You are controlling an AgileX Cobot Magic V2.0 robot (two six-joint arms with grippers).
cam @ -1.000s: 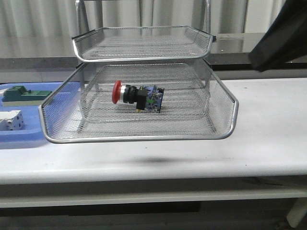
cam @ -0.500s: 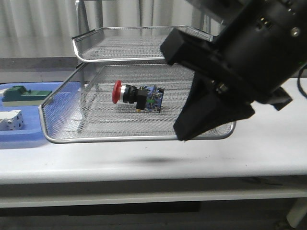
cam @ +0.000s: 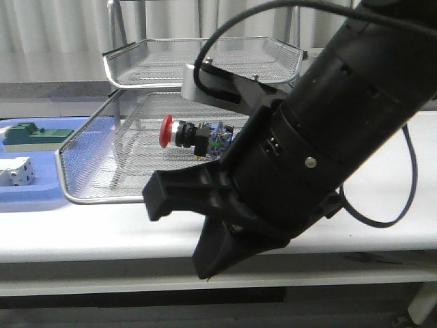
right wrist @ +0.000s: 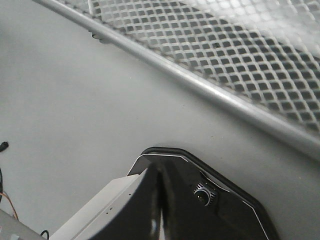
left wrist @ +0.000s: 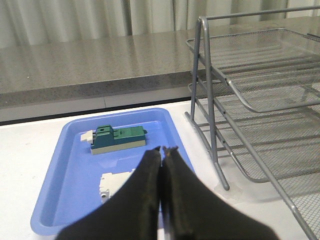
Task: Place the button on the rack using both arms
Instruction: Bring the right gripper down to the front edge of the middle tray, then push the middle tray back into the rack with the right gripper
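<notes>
The button (cam: 194,137), with its red head and black body, lies on its side on the lower tier of the wire-mesh rack (cam: 136,83), free of both grippers. My right arm fills the near right of the front view. Its gripper (cam: 205,265) is shut and empty, pointing down in front of the table edge, well short of the button. In the right wrist view the right gripper (right wrist: 158,175) shows shut, with the rack's rim (right wrist: 210,90) beyond it. My left gripper (left wrist: 164,149) is shut with nothing in it, held back short of the blue tray beside the rack (left wrist: 260,107).
A blue tray (cam: 27,198) left of the rack holds a green-and-cream block (cam: 34,134) and a white boxy part (cam: 15,171). The left wrist view shows the tray (left wrist: 75,165), the block (left wrist: 117,138) and the white part (left wrist: 112,182). A grey counter runs behind.
My right arm has swung down and to the left across the front view and now covers the rack's right side. The button has stayed where it was.
</notes>
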